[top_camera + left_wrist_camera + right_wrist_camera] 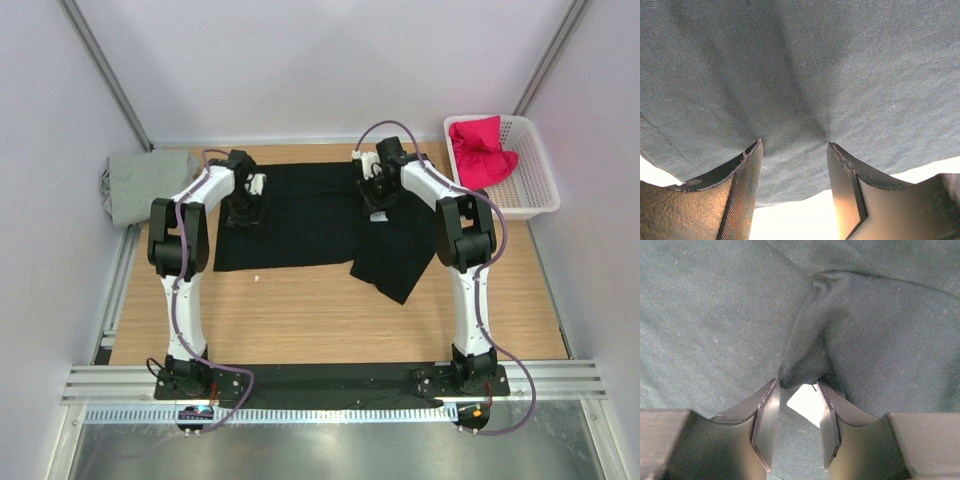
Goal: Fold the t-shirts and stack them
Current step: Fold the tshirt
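The black t-shirt (300,220) lies spread across the back of the table, with a flap folded down at its right. My left gripper (245,212) stands on the shirt's left part. In the left wrist view the gripper (795,144) is open, tips pressed on the flat cloth (800,65) near its edge. My right gripper (378,200) is over the shirt's right part. In the right wrist view it (797,381) is open, and a raised fold of cloth (807,355) sits between the tips by a white tag (805,402). The grey t-shirt (150,185) lies far left. The magenta-red one (483,150) is in the basket.
A white mesh basket (525,195) stands at the back right, on the wooden tabletop (300,310). The grey shirt hangs over the table's left edge. Metal frame posts rise at both back corners. The arm bases are on a black strip at the near edge.
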`<state>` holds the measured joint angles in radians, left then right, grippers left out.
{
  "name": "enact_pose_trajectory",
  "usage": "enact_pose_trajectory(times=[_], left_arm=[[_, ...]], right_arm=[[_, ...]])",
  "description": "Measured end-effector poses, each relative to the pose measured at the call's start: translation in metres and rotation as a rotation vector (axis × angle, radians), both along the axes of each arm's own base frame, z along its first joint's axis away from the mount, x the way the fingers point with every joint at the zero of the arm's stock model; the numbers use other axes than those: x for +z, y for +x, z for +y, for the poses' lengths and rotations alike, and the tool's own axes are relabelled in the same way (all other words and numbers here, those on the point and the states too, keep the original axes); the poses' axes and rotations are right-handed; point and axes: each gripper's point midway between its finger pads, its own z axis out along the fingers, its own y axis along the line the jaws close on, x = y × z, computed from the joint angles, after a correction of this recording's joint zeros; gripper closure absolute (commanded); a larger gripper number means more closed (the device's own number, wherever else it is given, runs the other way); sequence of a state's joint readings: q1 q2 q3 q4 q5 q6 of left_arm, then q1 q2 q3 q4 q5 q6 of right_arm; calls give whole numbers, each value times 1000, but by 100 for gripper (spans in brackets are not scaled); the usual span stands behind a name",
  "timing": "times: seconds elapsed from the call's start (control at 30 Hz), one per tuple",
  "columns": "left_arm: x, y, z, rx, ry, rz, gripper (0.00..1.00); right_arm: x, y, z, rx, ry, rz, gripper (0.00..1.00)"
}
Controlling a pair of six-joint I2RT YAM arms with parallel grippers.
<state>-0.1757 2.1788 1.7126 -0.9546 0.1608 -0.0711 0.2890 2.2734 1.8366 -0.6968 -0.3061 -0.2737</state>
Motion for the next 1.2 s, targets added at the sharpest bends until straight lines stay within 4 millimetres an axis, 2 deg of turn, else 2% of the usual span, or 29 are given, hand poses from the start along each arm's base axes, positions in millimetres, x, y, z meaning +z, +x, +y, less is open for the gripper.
enact_pose_trajectory(times=[0.17,0.43,0.6,0.8,1.1,1.17,1.2], left_arm=[[0,0,0,0,0,0,44],[0,0,-1,-1,-1,-1,44],[1,2,-1,-2,-1,-5,44],[1,4,-2,-2,-3,-9,44],[1,7,-6,-9,-4,-16,44],[1,8,-6,-10,-4,-17,44],[1,8,-6,-10,-4,-17,44]], right_arm=[[0,5,3,0,-2,-16,64],[2,6,10,2,4,-25,92],[3,5,12,5,7,-23,99],[14,-1,16,12,30,-26,99],[35,-21,24,29,63,-18,97],[38,-26,26,36,70,-6,83],[38,-29,26,36,73,3,64]])
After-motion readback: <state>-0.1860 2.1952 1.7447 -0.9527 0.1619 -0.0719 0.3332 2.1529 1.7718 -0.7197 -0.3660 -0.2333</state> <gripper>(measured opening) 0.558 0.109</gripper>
